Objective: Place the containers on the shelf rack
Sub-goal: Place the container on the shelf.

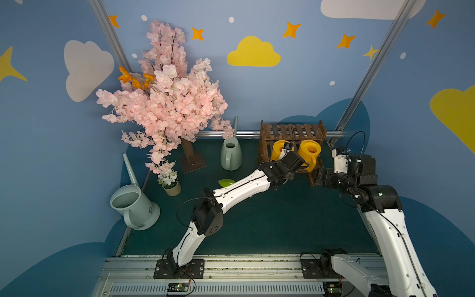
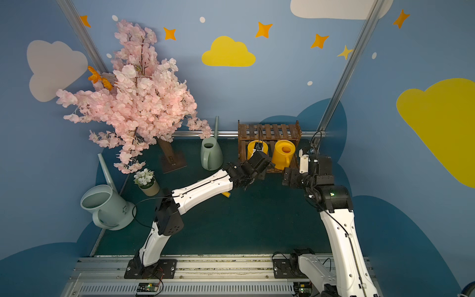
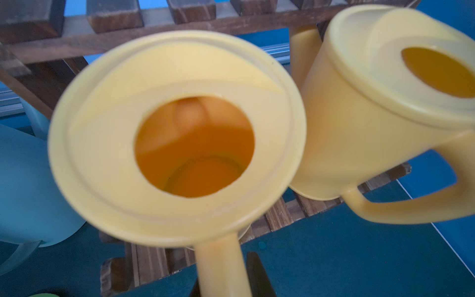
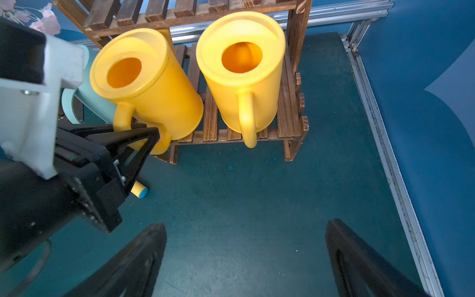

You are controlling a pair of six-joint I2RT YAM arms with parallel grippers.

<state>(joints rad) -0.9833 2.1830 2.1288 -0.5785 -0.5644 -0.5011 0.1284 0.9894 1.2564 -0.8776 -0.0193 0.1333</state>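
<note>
Two yellow containers stand on the lower tier of the dark wooden shelf rack (image 1: 290,131) (image 2: 270,131) (image 4: 293,115). The left yellow can (image 1: 277,151) (image 2: 253,151) (image 3: 177,138) (image 4: 146,84) is tilted. My left gripper (image 1: 295,160) (image 2: 262,160) (image 3: 226,277) (image 4: 151,136) is shut on its loop handle. The right yellow can (image 1: 309,154) (image 2: 282,154) (image 3: 372,102) (image 4: 241,72) stands upright, handle towards the front. My right gripper (image 1: 320,177) (image 2: 289,176) (image 4: 246,226) is open and empty over the mat in front of the rack. Two pale green containers remain on the mat: one (image 1: 231,154) (image 2: 212,156) left of the rack, one (image 1: 136,205) (image 2: 108,205) at the left edge.
A pink blossom tree (image 1: 167,102) on a dark base stands at the back left. Below it sits a small pot of white flowers (image 1: 171,183). A green trowel (image 1: 226,182) lies partly under my left arm. Aluminium rails (image 4: 385,154) border the mat.
</note>
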